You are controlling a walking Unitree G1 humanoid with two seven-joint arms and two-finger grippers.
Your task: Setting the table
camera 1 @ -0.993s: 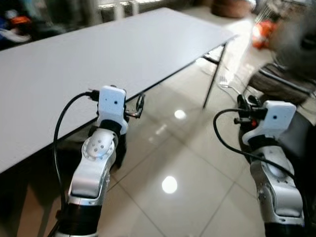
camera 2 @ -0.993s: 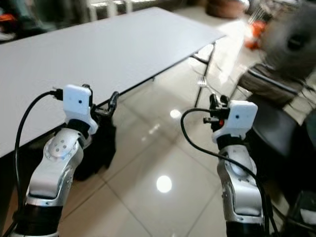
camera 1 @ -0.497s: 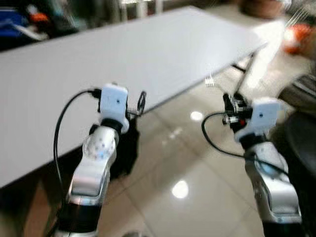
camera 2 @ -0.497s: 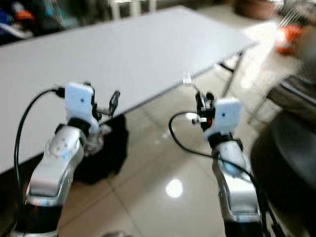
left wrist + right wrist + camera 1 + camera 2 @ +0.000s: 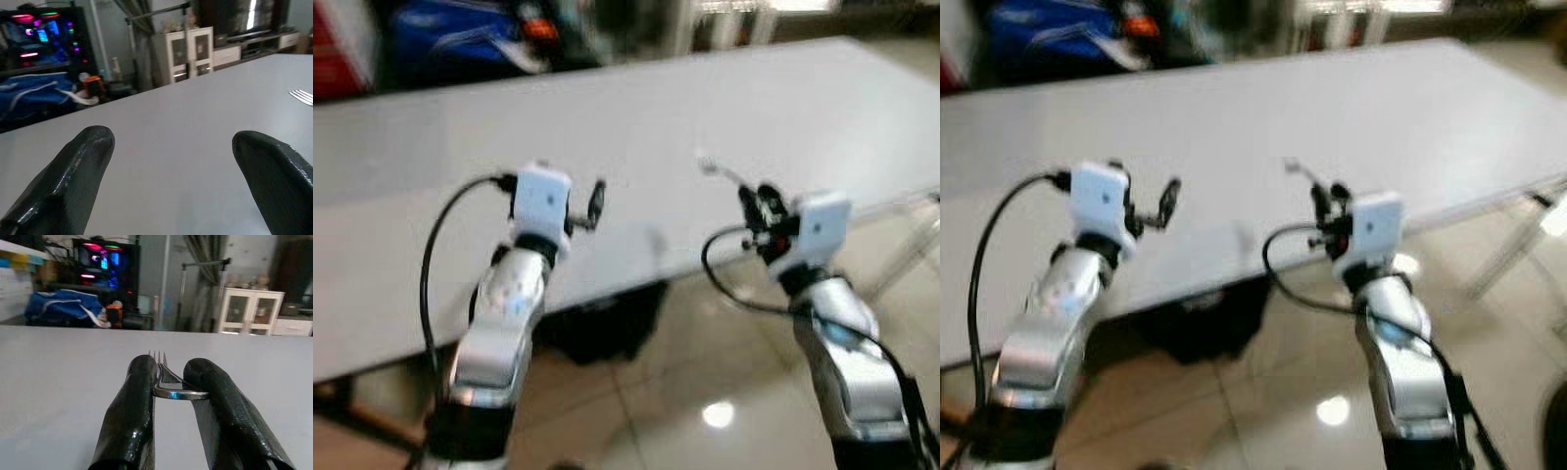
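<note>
Fork held over the white table [image 5: 705, 117]

Right gripper [image 5: 168, 391] clamps the fork [image 5: 161, 369] above the table's near edge; left gripper [image 5: 176, 166] gapes wide beside it — the view has swung from floor to tabletop; blue bag [image 5: 63, 306] behind.

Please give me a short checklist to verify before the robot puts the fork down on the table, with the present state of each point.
1. Fork held between the right gripper fingers: ok.
2. Fork tines point forward over the table: ok.
3. Table surface ahead of the fork is bare: ok.
4. Left gripper open, holding nothing: ok.
5. Left gripper apart from the fork: ok.
6. Head views sharp enough to judge height above the table: not ok, blurred.
</note>
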